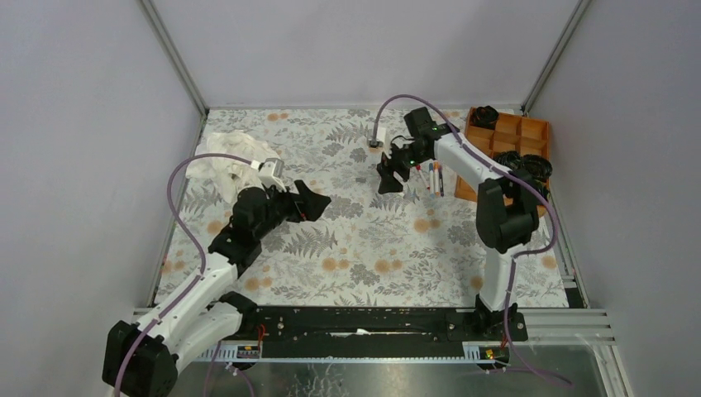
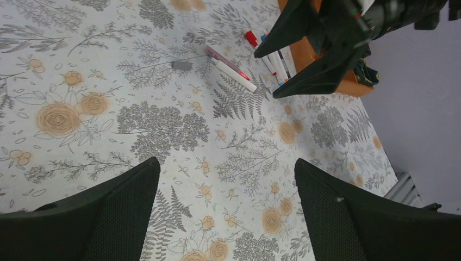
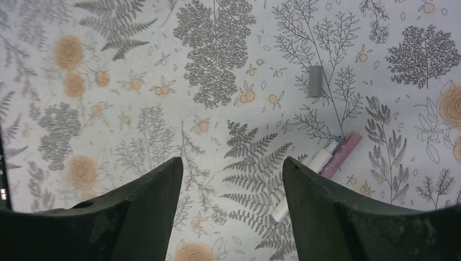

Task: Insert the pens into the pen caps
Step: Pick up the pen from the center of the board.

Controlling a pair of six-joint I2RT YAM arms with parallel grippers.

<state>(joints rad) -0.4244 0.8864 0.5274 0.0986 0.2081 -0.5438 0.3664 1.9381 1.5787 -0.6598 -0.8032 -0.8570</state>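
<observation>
A white pen [image 3: 322,160] and a pinkish-red pen [image 3: 343,154] lie side by side on the floral mat, next to my right finger. A dark grey pen cap [image 3: 315,80] lies apart beyond them. My right gripper [image 3: 232,163] is open and empty above the mat. All three show in the left wrist view: white pen [image 2: 235,75], pink pen [image 2: 222,56], grey cap [image 2: 182,66]. Several more pens [image 1: 432,178] lie beside the orange tray [image 1: 529,126]. My left gripper [image 2: 225,166] is open and empty over bare mat, left of the right gripper [image 1: 388,179].
The orange compartment tray holds black coiled items [image 1: 484,115] at the back right. A crumpled white cloth [image 1: 227,159] lies at the back left. Grey walls close in the mat on three sides.
</observation>
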